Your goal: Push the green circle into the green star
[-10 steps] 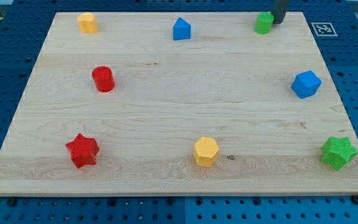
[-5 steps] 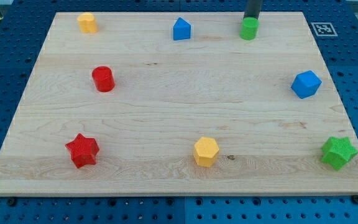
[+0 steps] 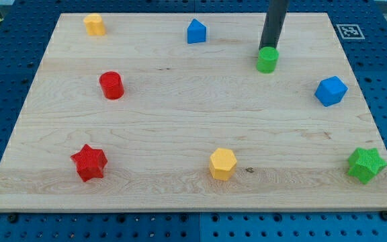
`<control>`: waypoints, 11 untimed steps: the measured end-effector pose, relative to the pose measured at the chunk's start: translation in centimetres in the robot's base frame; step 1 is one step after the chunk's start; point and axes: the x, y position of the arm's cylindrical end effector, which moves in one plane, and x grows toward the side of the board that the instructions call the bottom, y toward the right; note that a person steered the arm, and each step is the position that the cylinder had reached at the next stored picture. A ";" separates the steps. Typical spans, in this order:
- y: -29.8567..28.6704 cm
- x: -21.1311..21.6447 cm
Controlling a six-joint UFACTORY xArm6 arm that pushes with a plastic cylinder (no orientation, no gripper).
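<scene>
The green circle (image 3: 267,60) is a small green cylinder at the upper right of the wooden board (image 3: 180,134). My tip (image 3: 269,48) touches its top side, the dark rod rising straight up from there. The green star (image 3: 365,165) lies near the board's bottom right corner, far below and to the right of the circle.
A blue block (image 3: 330,91) sits between the circle and the star, toward the right edge. A blue house-shaped block (image 3: 195,31) and a yellow block (image 3: 94,24) are at the top. A red cylinder (image 3: 111,85), a red star (image 3: 89,163) and a yellow hexagon (image 3: 222,163) lie left and bottom.
My tip pushed the circle left from its right side, then went round to its top side and pushed it down the board. The other blocks have not moved.
</scene>
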 end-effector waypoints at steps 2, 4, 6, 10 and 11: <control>0.0 7.9; -2.2 6.9; -1.7 11.4; -4.5 14.6; -4.1 17.1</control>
